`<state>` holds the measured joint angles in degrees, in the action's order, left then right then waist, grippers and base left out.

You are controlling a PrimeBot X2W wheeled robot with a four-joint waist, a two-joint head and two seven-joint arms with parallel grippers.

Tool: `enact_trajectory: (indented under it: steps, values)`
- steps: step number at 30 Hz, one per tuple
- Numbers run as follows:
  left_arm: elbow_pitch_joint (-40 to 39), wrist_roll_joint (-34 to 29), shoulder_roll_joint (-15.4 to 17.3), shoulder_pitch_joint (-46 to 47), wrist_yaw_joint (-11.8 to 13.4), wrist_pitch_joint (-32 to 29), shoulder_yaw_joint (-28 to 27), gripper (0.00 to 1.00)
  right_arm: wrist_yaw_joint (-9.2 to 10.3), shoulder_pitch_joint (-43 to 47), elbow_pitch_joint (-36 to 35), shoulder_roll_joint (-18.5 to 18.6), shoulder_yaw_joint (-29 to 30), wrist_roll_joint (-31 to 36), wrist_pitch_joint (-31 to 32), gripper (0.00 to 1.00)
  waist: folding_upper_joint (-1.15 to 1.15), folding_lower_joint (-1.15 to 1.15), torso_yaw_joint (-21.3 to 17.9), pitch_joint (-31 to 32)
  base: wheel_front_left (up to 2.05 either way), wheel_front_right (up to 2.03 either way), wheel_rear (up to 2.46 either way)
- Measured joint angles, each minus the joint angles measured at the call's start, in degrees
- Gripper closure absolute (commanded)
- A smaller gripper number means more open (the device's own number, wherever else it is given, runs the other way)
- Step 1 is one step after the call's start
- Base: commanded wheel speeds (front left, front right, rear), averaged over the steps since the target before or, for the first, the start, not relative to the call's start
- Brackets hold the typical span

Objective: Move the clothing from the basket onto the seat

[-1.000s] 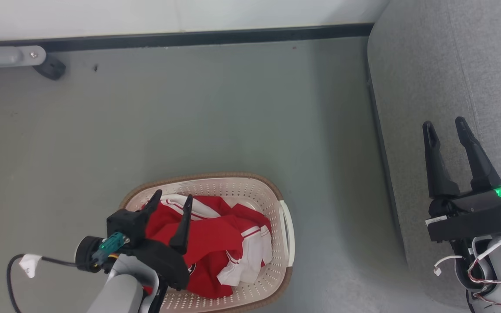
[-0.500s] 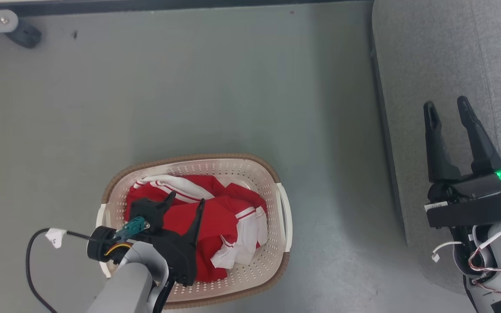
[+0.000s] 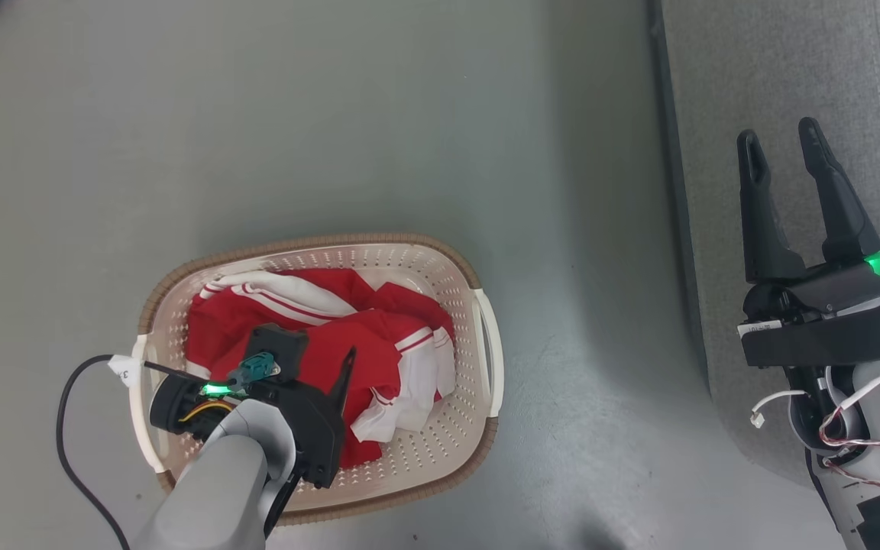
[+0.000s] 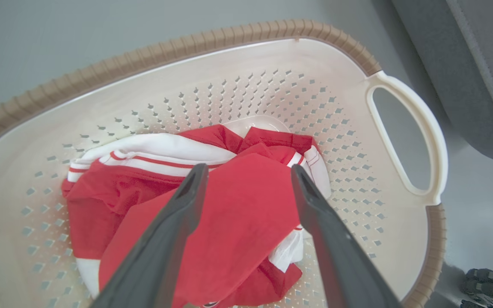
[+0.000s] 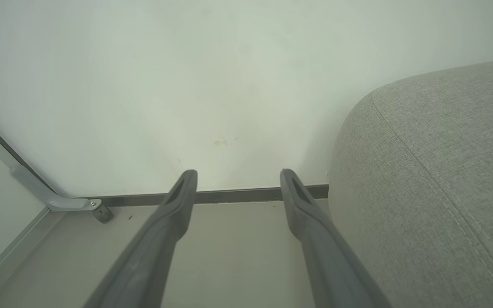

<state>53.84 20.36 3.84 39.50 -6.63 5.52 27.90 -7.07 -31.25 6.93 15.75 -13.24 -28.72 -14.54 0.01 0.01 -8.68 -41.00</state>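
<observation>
The shirt was bunched up in the basket, down around 7 o'clock in the head view. That's on the floor, well apart from the seat over at 2 to 3 o'clock.

The left gripper was poked down into the basket with its fingers spread, one on either side of a raised red fold. In the left wrist view the cloth humped up right between them. I'd say that's the point of the pose: straddle the highest ridge so closing gets a decent bite of fabric instead of scraping plastic. Nothing was pinched yet as far as I could tell.

The white sleeve bands lay toward 11 and 4 o'clock of the pile, so the grab looked aimed at the plain red middle.

The right gripper hung spread and empty over the seat's near edge at 3 o'clock, pointing at 12. My guess is it was parked there out of the way. There was no cloth on the bit of seat in view, so the whole move was yet to do.
</observation>
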Motion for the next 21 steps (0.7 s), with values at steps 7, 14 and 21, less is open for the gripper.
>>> enact_trajectory:
  steps: [7, 14, 21]
  values:
    - [3.71, -1.69, 0.02, 1.64, -0.43, -1.86, 2.05, 0.0, 0.0, -1.3, -0.24, -0.02, -0.64, -0.08, -0.01, 0.0, 0.0, 0.0, -0.82, -2.44, 0.0, 0.0, 0.0]
    - [6.93, -2.92, 0.74, 3.09, -0.43, -3.24, 3.25, 0.0, 0.0, -2.43, -0.41, -0.34, -1.69, -0.24, -0.01, 0.0, 0.0, -0.01, -1.82, -4.67, 0.0, 0.0, 0.0]
    - [9.12, -4.0, 0.87, 7.19, -0.33, -4.42, 3.74, 0.0, 0.0, -3.22, -0.51, -0.56, -2.35, -0.52, -0.16, 0.0, 0.0, 0.0, -3.07, -7.01, 0.0, 0.0, 0.0]
